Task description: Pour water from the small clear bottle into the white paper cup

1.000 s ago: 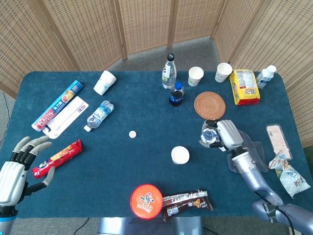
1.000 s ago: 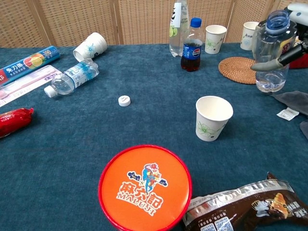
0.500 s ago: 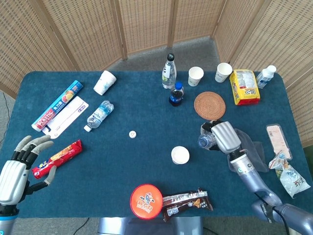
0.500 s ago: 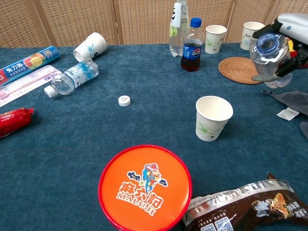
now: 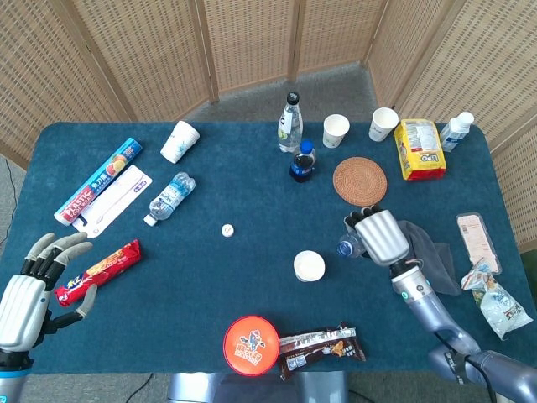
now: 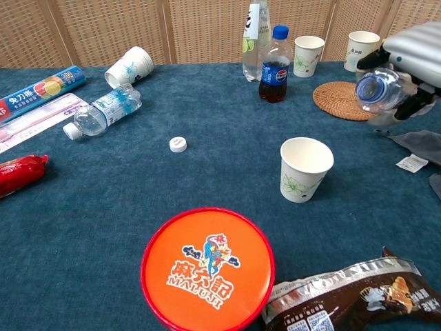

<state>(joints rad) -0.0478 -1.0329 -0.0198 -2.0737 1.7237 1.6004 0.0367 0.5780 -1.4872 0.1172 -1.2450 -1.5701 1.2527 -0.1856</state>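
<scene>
My right hand (image 5: 382, 238) (image 6: 413, 52) grips the small clear bottle (image 5: 350, 245) (image 6: 377, 88), uncapped and tipped over toward the left, its open mouth above the table to the right of the white paper cup (image 5: 309, 266) (image 6: 305, 168). The cup stands upright, apart from the bottle. No water stream shows. A white bottle cap (image 5: 226, 229) (image 6: 178, 143) lies loose on the cloth left of the cup. My left hand (image 5: 33, 285) hovers open at the table's front left, beside a red snack packet (image 5: 99, 270).
An orange round lid (image 6: 207, 269) and a brown snack wrapper (image 6: 351, 296) lie in front of the cup. A cola bottle (image 6: 275, 65), tall clear bottle (image 5: 289, 123), two more cups, a woven coaster (image 5: 359, 179) stand behind. A grey cloth (image 5: 424, 252) lies under my right arm.
My right hand has rotated the bottle from upright to nearly horizontal, mouth swinging left and down toward the cup. The left hand has stayed put.
</scene>
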